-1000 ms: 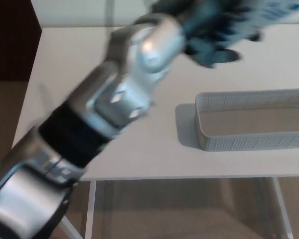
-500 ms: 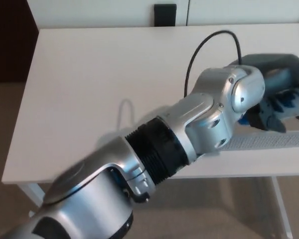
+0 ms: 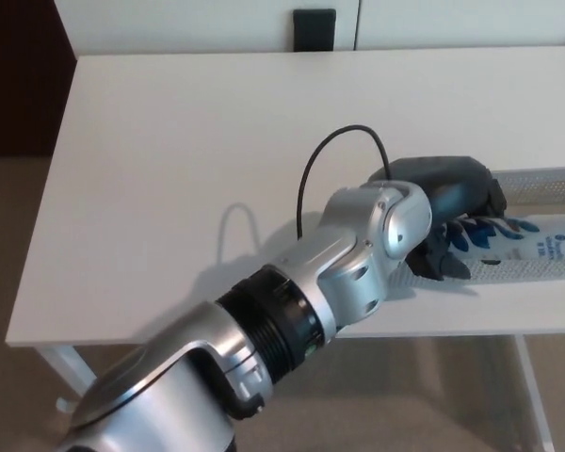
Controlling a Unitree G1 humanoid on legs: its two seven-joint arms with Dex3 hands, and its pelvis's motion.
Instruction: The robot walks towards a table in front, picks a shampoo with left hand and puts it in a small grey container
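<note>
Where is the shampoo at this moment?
In the head view, the shampoo lies at the far right of the table, lengthwise within the grey mesh container, with the left hand at its left end.

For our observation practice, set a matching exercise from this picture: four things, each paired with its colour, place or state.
Things:
1 shampoo bottle
2 cable
3 left hand
4 mesh container

Descriptions:
A thin, arching up in a loop
B grey, with perforated walls
C white with blue print, lying down
D black, over the container's left end

Pairs: 1-C; 2-A; 3-D; 4-B
</note>
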